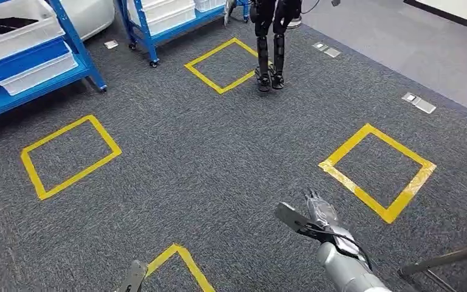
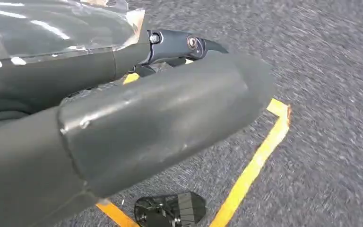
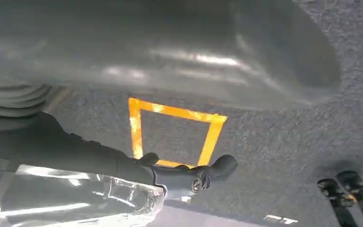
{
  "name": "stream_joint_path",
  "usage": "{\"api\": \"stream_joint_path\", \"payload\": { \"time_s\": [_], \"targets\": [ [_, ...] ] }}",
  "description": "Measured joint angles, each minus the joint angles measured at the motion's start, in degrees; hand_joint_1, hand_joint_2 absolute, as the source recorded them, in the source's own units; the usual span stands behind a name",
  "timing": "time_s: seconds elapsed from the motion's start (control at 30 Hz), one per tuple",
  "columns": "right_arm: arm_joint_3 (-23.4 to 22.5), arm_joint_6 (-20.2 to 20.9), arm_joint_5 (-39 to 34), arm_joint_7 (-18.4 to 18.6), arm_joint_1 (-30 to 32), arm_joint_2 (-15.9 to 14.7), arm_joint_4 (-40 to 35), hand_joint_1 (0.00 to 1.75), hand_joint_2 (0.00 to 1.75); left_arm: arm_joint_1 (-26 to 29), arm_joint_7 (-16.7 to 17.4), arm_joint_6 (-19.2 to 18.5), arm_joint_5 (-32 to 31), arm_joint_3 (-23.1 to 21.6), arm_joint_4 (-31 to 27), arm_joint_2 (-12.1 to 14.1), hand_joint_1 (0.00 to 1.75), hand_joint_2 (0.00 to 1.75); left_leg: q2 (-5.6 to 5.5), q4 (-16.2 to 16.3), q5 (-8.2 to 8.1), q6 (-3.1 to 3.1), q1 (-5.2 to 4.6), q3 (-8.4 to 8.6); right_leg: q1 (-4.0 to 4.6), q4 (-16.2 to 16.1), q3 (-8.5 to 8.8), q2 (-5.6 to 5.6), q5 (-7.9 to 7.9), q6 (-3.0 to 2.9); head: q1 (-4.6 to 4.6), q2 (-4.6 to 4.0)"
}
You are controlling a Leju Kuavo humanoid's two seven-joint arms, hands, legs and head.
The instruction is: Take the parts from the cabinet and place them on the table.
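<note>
Head view looks down on grey carpet floor [image 1: 219, 152] marked with yellow tape squares [image 1: 70, 155]. Right hand [image 1: 316, 216] at lower centre-right of the frame, on a silver arm [image 1: 349, 271] coming in from the bottom edge, is open and empty; the flat dark part [image 1: 292, 218] sticking out to the left is its own wrist mount. In the right wrist view the hand's own clear plastic wrapping [image 3: 71, 198] sits in the lower left by the dark fingers [image 3: 194, 177].

Left hand [image 1: 132, 277] barely pokes in at the bottom edge left of centre, next to a yellow tape corner. Left wrist view shows the big grey thumb [image 2: 160, 123] across the middle and the hand's own clear plastic [image 2: 56, 26] wrapping at upper left against the fingers.

Blue cabinet shelves [image 1: 33, 67] with white bins [image 1: 18, 33] at upper left. Another robot's dark legs [image 1: 269, 48] stand at top centre.
</note>
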Motion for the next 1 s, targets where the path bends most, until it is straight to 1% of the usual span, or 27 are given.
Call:
{"api": "stream_joint_path", "payload": {
  "time_s": [0.03, 0.07, 0.17, 0.2, 0.23, 0.27, 0.33, 0.37, 0.4, 0.43, 0.47, 0.5, 0.53, 0.57, 0.6, 0.63, 0.67, 0.7, 0.73, 0.77, 0.8, 0.83, 0.87, 0.9, 0.93, 0.97, 1.0],
  "targets": [
    [-0.44, 0.07, 0.02, 0.02, -0.04, 0.07, 0.51, 0.00, 0.00, -0.02, 0.00, 0.00, 0.00, 0.18, 0.00, 0.02, 0.00, 0.00, -0.50, 0.61, -0.35, -0.52, -0.18, -0.40, -0.34, -2.70, 1.13, 2.29, 0.93, 0.25, 0.20, 0.00],
    [-0.68, 0.20, 0.04, 0.18, 0.00, 0.18, 0.90, 0.00, 0.00, -0.03, 0.00, 0.00, -0.02, 0.24, 0.00, 0.02, 0.00, 0.00, -1.05, 1.09, -0.72, -0.95, -0.33, -0.59, -0.12, -2.76, 1.50, 1.82, 1.34, -0.93, 0.13, 0.00],
    [-1.73, 0.85, -0.83, 1.47, 1.07, 0.37, 1.73, 0.00, 0.00, 0.29, -0.07, 0.28, -0.02, 0.53, 0.00, 0.04, 0.00, 0.00, -2.12, 0.78, -0.48, -1.46, 0.04, -0.75, 0.35, -2.67, 1.62, 0.37, 1.42, -2.04, 0.15, 0.00],
    [-2.41, 1.03, -1.58, 1.92, 1.30, 0.57, 2.04, 0.00, 0.00, 0.51, -0.11, 0.28, -0.09, 0.72, 0.00, 0.13, 0.00, 0.00, -0.48, 1.41, -1.04, -1.81, 0.13, -1.01, -0.17, -2.98, 1.73, -0.19, 1.62, -2.50, 0.15, 0.00],
    [-3.04, 1.16, -2.10, 2.23, 1.74, 0.46, 2.37, 0.00, 0.00, 0.57, -0.15, 0.31, -0.22, 0.77, 0.00, 0.11, 0.00, 0.00, 2.42, 2.99, -2.23, -2.21, -0.23, -1.63, -0.04, -2.99, 1.81, -0.41, 1.57, -2.62, -0.24, 0.00],
    [-3.93, 1.48, -3.09, 2.29, 2.48, 0.33, 2.86, 0.00, 0.00, 0.43, -0.15, 0.31, -0.50, 0.90, 0.00, 0.11, 0.00, 0.00, 3.93, 6.38, -4.29, -2.54, -0.02, -3.18, 0.13, -2.98, 1.95, -0.95, 1.40, -3.08, -0.65, 0.00],
    [-6.28, 2.93, -6.08, 2.36, 5.09, -0.09, 3.96, 0.00, 0.00, 0.31, -0.15, 0.28, -1.07, 0.94, 0.00, -0.04, 0.00, 0.00, 4.79, 14.81, -8.08, -2.81, 0.26, -7.17, 0.55, -2.98, 2.32, -2.55, 1.02, -3.80, -0.68, 0.00],
    [-7.70, 3.83, -7.24, 2.82, 6.49, -0.15, 4.58, 0.00, 0.00, 0.39, -0.15, 0.28, -1.25, 0.94, 0.00, -0.15, 0.00, 0.00, 4.94, 17.61, -8.84, -2.85, 0.34, -8.62, 0.69, -2.97, 2.43, -3.34, 0.86, -4.02, -0.63, 0.00],
    [-9.19, 4.57, -8.40, 3.19, 8.09, -0.20, 5.12, 0.00, 0.00, 0.50, -0.15, 0.26, -1.38, 0.96, 0.00, -0.17, 0.00, 0.00, 5.07, 17.72, -8.16, -2.76, 0.39, -8.83, 0.80, -2.97, 2.55, -4.09, 0.72, -4.17, -0.65, 0.00],
    [-10.49, 5.05, -9.29, 3.47, 9.26, -0.24, 5.45, 0.00, 0.00, 0.56, -0.15, 0.26, -1.49, 1.01, 0.00, -0.20, 0.00, 0.00, 5.22, 15.36, -6.53, -2.54, 0.38, -7.71, 0.93, -2.97, 2.63, -4.56, 0.62, -4.25, -0.63, 0.00],
    [-11.55, 5.25, -9.84, 3.78, 10.23, -0.24, 5.71, 0.00, 0.00, 0.58, -0.15, 0.26, -1.62, 1.05, 0.00, -0.20, 0.00, 0.00, 5.54, 10.84, -4.19, -2.07, 0.29, -5.29, 1.09, -2.99, 2.80, -5.03, 0.48, -4.14, -0.70, 0.00],
    [-12.67, 5.68, -10.29, 3.82, 11.02, -0.24, 5.99, 0.00, 0.00, 0.55, -0.17, 0.28, -1.64, 1.07, 0.00, -0.17, 0.00, 0.00, 6.56, 5.52, -2.01, -1.30, -0.04, -2.26, 1.22, -3.02, 3.05, -5.43, 0.31, -4.09, -0.68, 0.00],
    [-13.54, 5.81, -10.51, 4.11, 11.72, -0.17, 6.28, 0.00, 0.00, 0.44, -0.18, 0.28, -1.64, 1.14, -0.04, -0.06, 0.00, 0.00, 9.71, 1.64, -1.72, -0.21, -0.91, -0.11, 1.15, -3.07, 3.31, -5.82, 0.22, -4.08, -0.61, 0.00],
    [-14.31, 6.14, -10.75, 4.54, 12.30, -0.13, 6.62, 0.00, 0.00, 0.33, -0.18, 0.28, -1.62, 1.18, -0.04, 0.05, 0.00, 0.00, 9.83, 1.48, -1.95, -0.04, -1.07, 0.07, 1.68, -3.07, 3.37, -6.29, -0.04, -3.65, -0.59, 0.00],
    [-14.96, 6.58, -10.93, 5.09, 12.79, -0.39, 6.91, 0.00, 0.00, 0.30, -0.24, 0.22, -1.35, 1.27, -0.04, 0.00, 0.00, 0.00, 9.08, 1.34, -1.91, 0.06, -1.32, 0.03, 1.26, -3.13, 3.47, -6.58, -0.13, -3.44, -0.65, 0.00],
    [-15.48, 7.13, -11.13, 5.64, 13.24, -0.39, 7.17, 0.00, 0.00, 0.47, -0.22, -0.24, -0.85, 1.67, -0.04, -0.04, 0.00, 0.00, 8.62, 1.30, -1.93, 0.17, -1.40, 0.01, 1.21, -3.30, 3.69, -7.18, -0.17, -3.29, -0.63, 0.00],
    [-15.94, 7.41, -11.26, 5.88, 13.68, -0.28, 7.33, 0.00, 0.00, 0.67, -0.13, -0.59, -0.35, 2.06, -0.04, -0.04, 0.00, 0.00, 8.18, 1.08, -1.87, 0.38, -1.46, 0.07, 1.24, -3.57, 3.99, -7.63, -0.15, -3.08, -0.68, 0.00],
    [-16.48, 7.56, -11.32, 6.16, 14.15, -0.11, 7.39, 0.00, 0.00, 0.89, 0.00, -1.27, 0.24, 2.43, -0.04, -0.07, 0.00, 0.00, 7.39, -0.05, -1.24, 0.63, -1.15, 0.85, 1.62, -3.90, 4.59, -7.89, -0.25, -2.79, -0.61, 0.00],
    [-16.81, 7.67, -11.37, 6.30, 14.48, -0.20, 7.52, 0.00, 0.00, 1.18, 0.07, -1.64, 0.42, 2.69, -0.02, -0.20, 0.00, 0.00, 7.12, -0.87, -0.63, 0.46, -0.41, 1.57, 1.46, -3.35, 4.04, -6.31, -0.61, -2.62, -0.52, 0.00],
    [-17.45, 7.87, -11.37, 6.60, 15.15, -0.24, 7.90, 0.00, 0.00, 1.24, 0.24, -1.92, 0.66, 3.20, -0.02, -0.24, 0.00, 0.00, 6.37, -1.45, -0.37, 0.72, -0.47, 1.97, 1.17, -0.95, 3.38, -2.78, -1.88, -2.58, -0.57, 0.00],
    [-17.84, 7.93, -11.37, 6.84, 15.75, -0.28, 8.27, 0.00, 0.00, 1.21, 0.48, -2.14, 0.66, 3.48, -0.02, -0.28, 0.00, 0.00, 5.65, -1.49, -0.28, 0.89, -0.44, 1.85, 0.96, 3.22, 1.42, -1.87, -3.83, -2.92, -0.48, 0.00],
    [-18.25, 8.09, -11.41, 7.43, 16.51, -0.35, 8.68, 0.00, 0.00, 1.28, 1.49, -2.21, 0.59, 3.50, 0.00, -0.42, 0.00, 0.00, 4.70, -1.47, -0.27, 0.88, -0.39, 1.85, 0.71, 7.73, -0.80, -1.63, -5.55, -3.07, -0.30, 0.00],
    [-18.60, 8.24, -11.60, 7.76, 17.41, -0.39, 8.94, 0.00, 0.00, 1.56, 2.77, -2.32, 0.55, 3.54, 0.04, -0.50, 0.00, 0.00, 3.83, -1.44, -0.28, 0.87, -0.33, 1.84, 0.55, 11.18, -2.60, -1.56, -6.65, -2.91, -0.35, 0.00],
    [-18.99, 8.41, -11.82, 7.91, 18.18, -0.35, 9.10, 0.00, 0.00, 1.96, 3.73, -2.51, 0.35, 3.61, 0.13, -0.50, 0.00, 0.00, 3.09, -1.40, -0.29, 0.85, -0.23, 1.86, 0.48, 12.64, -3.45, -1.50, -6.80, -2.49, -0.26, 0.00],
    [-19.33, 8.46, -12.00, 8.00, 19.07, -0.24, 9.23, 0.00, 0.00, 2.54, 4.42, -2.78, 0.11, 3.67, 0.24, -0.52, 0.00, 0.00, 2.19, -1.33, -0.35, 0.70, -0.05, 1.93, 0.24, 11.05, -2.95, -1.47, -5.72, -1.70, -0.28, 0.00],
    [-19.50, 8.48, -12.13, 8.00, 19.50, -0.17, 9.29, 0.00, 0.00, 2.86, 4.70, -2.82, 0.09, 3.74, 0.26, -0.55, 0.00, 0.00, 1.66, -1.26, -0.40, 0.50, 0.08, 1.94, 0.09, 8.36, -1.74, -1.39, -4.37, -1.05, -0.28, 0.00],
    [-19.76, 8.46, -12.15, 7.98, 20.05, -0.02, 9.43, 0.00, 0.00, 3.26, 4.89, -3.02, 0.07, 3.85, 0.28, -0.63, 0.00, 0.00, 0.70, -0.80, -0.66, 0.04, 0.38, 1.91, -0.40, 1.31, 1.66, -0.60, -1.40, 0.13, -0.26, 0.00]
  ]
}}
